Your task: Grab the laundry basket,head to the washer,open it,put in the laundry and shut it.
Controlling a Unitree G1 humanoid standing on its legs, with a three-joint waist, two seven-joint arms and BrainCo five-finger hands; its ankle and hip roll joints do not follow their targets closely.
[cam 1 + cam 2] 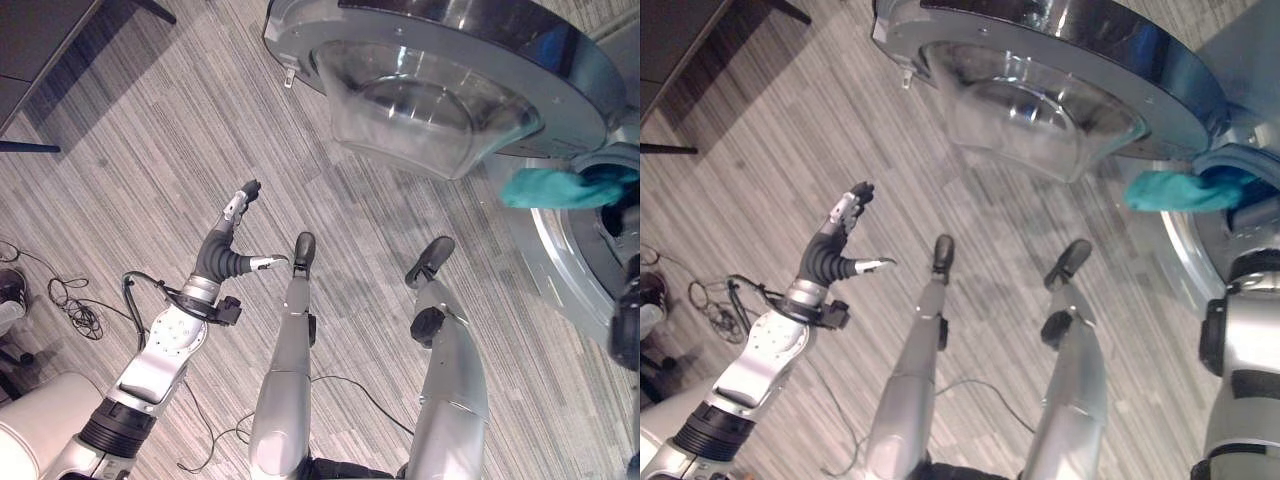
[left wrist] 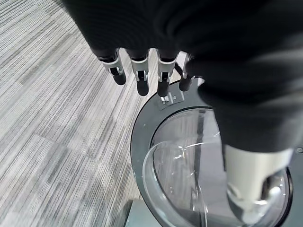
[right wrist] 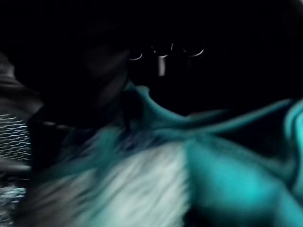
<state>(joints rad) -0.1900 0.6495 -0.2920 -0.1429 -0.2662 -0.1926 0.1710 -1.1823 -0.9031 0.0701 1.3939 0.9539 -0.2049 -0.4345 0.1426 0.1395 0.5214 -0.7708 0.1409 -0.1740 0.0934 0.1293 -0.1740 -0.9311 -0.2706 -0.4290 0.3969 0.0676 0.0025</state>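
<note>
The washer's round door stands swung open, its clear glass bowl facing me. To its right is the drum opening, and a teal piece of laundry hangs over its rim. My right arm reaches into that opening at the right edge, with the hand hidden inside. In the right wrist view the teal cloth lies close in the dark drum. My left hand is open in the air over the floor, left of the door, with straight fingers and holding nothing.
Dark furniture with thin legs stands at the far left. Striped grey floor stretches between it and the washer. The open door juts out over the floor ahead.
</note>
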